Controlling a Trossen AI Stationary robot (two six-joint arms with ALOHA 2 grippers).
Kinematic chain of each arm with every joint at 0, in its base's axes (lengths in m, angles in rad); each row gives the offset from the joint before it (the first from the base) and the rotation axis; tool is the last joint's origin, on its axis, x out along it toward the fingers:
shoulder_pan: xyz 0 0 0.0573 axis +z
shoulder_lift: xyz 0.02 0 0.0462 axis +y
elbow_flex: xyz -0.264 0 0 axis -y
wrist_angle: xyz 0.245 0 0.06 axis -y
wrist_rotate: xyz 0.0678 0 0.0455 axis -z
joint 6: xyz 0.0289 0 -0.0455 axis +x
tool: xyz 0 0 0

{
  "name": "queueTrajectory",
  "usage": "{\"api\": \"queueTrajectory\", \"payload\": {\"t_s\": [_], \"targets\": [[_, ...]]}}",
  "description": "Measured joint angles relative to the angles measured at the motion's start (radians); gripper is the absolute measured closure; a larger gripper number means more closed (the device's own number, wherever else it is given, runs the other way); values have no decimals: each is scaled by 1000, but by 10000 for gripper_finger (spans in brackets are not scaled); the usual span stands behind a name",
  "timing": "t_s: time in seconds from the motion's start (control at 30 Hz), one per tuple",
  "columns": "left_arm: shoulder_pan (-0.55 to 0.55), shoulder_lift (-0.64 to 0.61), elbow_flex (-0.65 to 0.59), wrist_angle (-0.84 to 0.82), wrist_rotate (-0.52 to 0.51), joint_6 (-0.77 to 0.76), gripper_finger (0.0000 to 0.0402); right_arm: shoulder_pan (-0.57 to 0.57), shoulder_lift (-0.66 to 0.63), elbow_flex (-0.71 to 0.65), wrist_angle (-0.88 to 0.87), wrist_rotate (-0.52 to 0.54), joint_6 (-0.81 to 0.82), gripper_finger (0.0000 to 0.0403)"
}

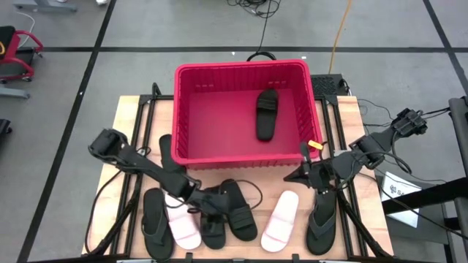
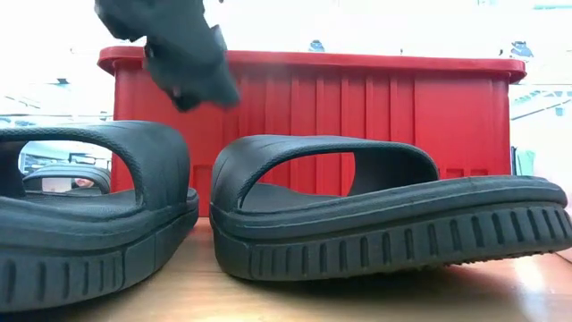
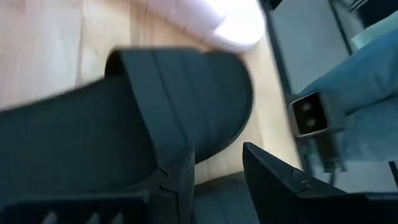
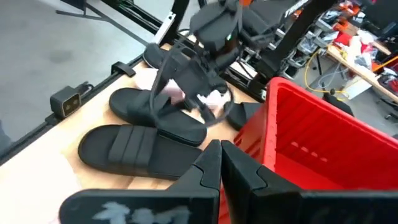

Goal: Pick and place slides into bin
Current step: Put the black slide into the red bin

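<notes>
High view: left gripper (image 1: 199,199) (fingers apart) over black slides (image 1: 227,212).

We see two dark, jointed arms trailing black cables; the left gripper (image 3: 217,180) shows blocky black fingers with notched edges (the right gripper (image 4: 220,163) looks alike), yellow tag nearby.

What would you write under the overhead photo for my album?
One black slide lies in the red bin; the left gripper reaches among sandals on the table.
</notes>
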Motion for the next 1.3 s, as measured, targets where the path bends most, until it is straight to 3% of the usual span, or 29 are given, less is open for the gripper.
{"api": "queueTrajectory", "payload": {"t_s": [0.4,0.53,0.83,1.3], "targets": [[57,20,0,-35,-1,-5,270,0,0,0,-5,-2,8,403],[73,20,0,-49,52,-7,270,0,1,0,-5,-2,8,403],[78,41,-2,-47,69,-13,270,0,1,0,-6,-2,8,403],[60,120,-2,109,127,-131,270,0,1,-1,-28,-1,8,403]]}}
